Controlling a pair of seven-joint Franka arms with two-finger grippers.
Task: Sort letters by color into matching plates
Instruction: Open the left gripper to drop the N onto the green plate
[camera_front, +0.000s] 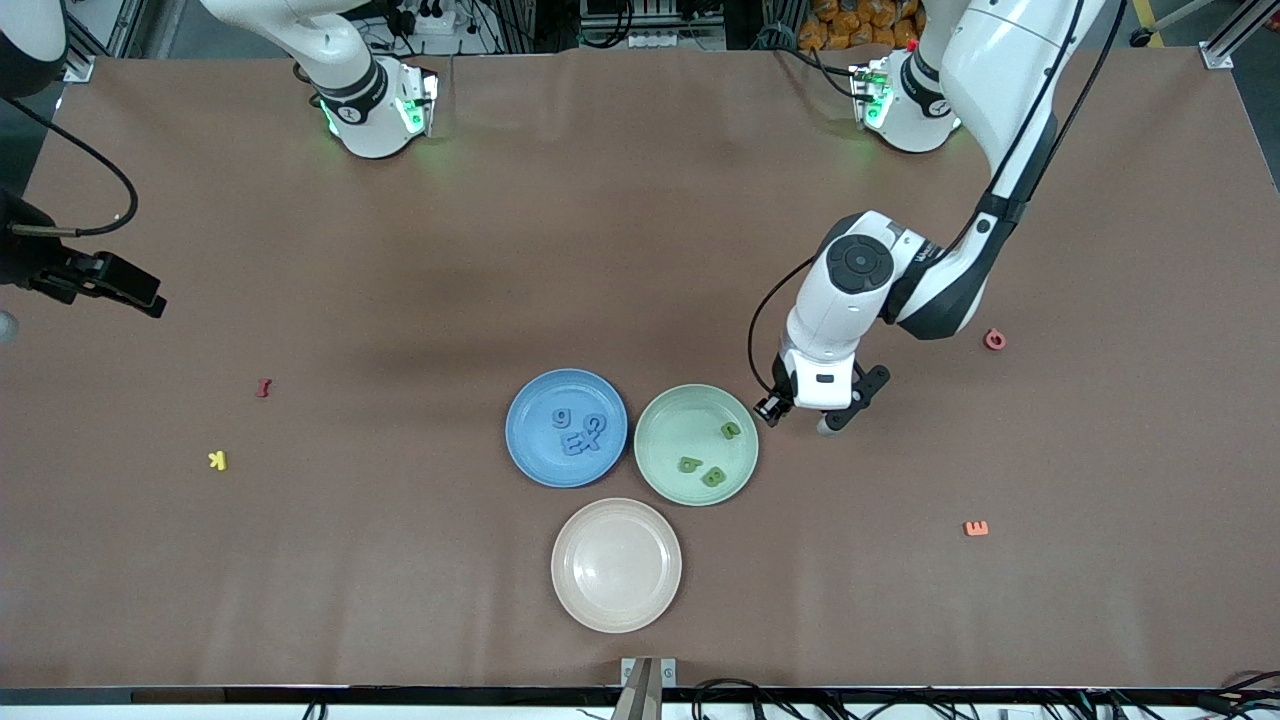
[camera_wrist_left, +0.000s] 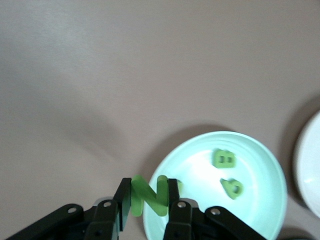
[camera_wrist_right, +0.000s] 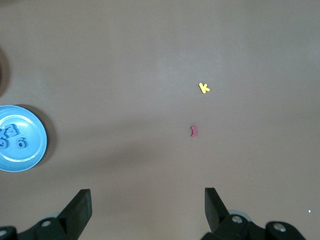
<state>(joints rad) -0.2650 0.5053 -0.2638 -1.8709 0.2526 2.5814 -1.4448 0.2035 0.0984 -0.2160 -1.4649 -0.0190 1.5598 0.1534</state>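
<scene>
My left gripper (camera_front: 812, 415) hangs at the pale green plate's (camera_front: 680, 420) rim, on the side toward the left arm's end of the table. It is shut on an upright green letter N (camera_wrist_left: 148, 196), which sits over the green plate's (camera_wrist_left: 260, 200) edge in the left wrist view. Three green letters (camera_front: 713, 477) lie in that plate. The blue plate (camera_front: 535, 450) beside it holds several blue letters (camera_front: 575, 443). My right gripper (camera_front: 140, 295) waits open over bare table at the right arm's end, with nothing between its fingers (camera_wrist_right: 82, 200).
A beige plate (camera_front: 616, 565) sits nearer the front camera than the two coloured plates. Loose letters lie about: a dark red one (camera_front: 263, 387), a yellow K (camera_front: 217, 460), a pink one (camera_front: 994, 340) and an orange E (camera_front: 976, 528).
</scene>
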